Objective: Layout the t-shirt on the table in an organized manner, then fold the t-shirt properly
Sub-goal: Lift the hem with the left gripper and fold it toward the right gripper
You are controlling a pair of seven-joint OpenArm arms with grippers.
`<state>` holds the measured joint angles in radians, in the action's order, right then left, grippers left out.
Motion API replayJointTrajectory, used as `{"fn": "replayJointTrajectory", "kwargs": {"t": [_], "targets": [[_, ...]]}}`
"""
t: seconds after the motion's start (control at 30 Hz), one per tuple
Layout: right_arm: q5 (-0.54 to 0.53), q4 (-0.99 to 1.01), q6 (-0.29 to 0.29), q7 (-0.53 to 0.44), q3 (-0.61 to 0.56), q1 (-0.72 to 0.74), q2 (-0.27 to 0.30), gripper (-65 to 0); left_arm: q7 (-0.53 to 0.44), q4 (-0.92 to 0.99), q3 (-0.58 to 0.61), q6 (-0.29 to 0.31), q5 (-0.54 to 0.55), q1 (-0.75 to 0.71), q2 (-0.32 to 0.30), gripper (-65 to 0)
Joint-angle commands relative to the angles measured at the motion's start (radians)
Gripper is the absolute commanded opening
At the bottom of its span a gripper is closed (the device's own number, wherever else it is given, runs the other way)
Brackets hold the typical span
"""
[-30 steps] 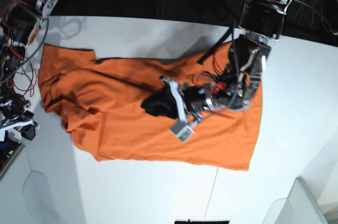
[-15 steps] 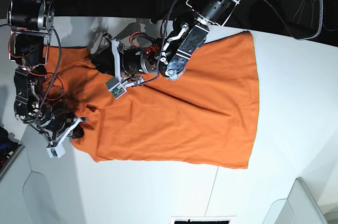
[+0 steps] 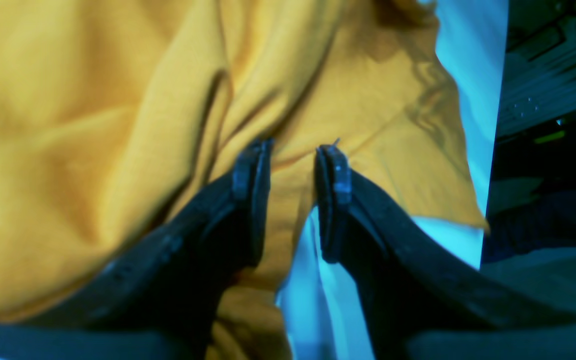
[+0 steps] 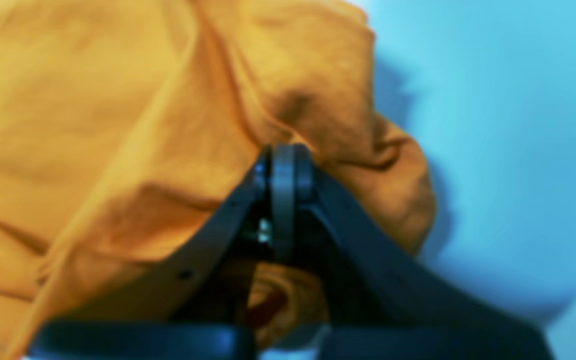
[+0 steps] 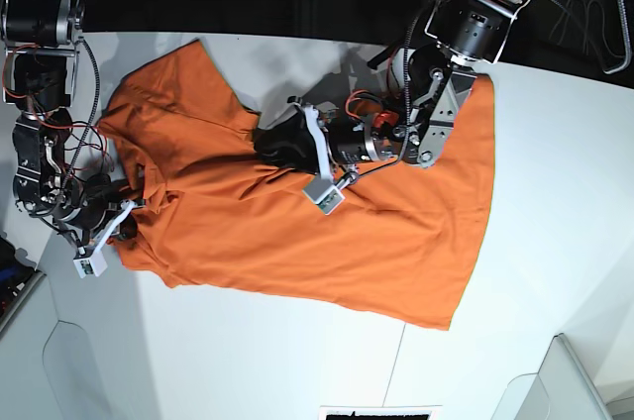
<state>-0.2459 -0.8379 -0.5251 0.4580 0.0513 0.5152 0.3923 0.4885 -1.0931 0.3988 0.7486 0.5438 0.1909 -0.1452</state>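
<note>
T-shirt [image 5: 297, 212] spread across white table [image 5: 555, 242], wrinkled, upper-left portion bunched. Left end effector [image 3: 293, 165] seen with jaws narrowly parted, orange fabric lying between and beneath tips; firm grip cannot be told. Right end effector [image 4: 283, 165] pinched closed on bunched shirt edge at the shirt's left side in base view.

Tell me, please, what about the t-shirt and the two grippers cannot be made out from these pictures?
- Right wrist view: blurred, so whether the right gripper pinches the t-shirt is unclear.
- Base view: the left gripper is too small and dark to read its jaws.
- Left wrist view: the shirt runs off the frame edges.
- The white tag is not visible anywhere.
</note>
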Motion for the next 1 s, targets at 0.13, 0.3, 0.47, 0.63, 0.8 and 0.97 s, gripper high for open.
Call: {"fn": "replayJointTrajectory", "kwargs": {"t": [0.13, 0.3, 0.47, 0.63, 0.8, 0.97], "targets": [[-0.008, -0.016, 0.021, -0.047, 0.099, 0.025, 0.043, -65.0, 0.092, 0.006, 0.000, -0.051, -0.039, -0.009, -0.079, -45.6], [-0.051, -0.018, 0.017, -0.085, 0.240, 0.027, 0.043, -65.0, 0.129, 0.002, 0.000, -0.051, 0.034, -0.008, -0.090, -45.6], [-0.142, -0.021, 0.002, -0.084, 0.353, 0.027, 0.043, -65.0, 0.250, -0.077, 0.000, -0.051, 0.172, -0.009, -0.090, -45.6], [-0.148, -0.021, 0.006, -0.084, 0.426, 0.024, 0.045, -49.8, 0.378, -0.223, 0.001, -0.051, 0.303, -0.020, -0.090, -45.6], [-0.102, -0.020, 0.137, -0.127, 0.426, 0.024, 0.042, -43.3, 0.412, -0.341, 0.001, -0.051, 0.360, -0.023, -0.090, -45.4], [-0.068, -0.008, 0.179, -0.141, 0.386, 0.025, 0.042, -43.3, 0.498, -0.427, 0.001, -0.051, 0.496, -0.023, -0.090, -37.8]]}}
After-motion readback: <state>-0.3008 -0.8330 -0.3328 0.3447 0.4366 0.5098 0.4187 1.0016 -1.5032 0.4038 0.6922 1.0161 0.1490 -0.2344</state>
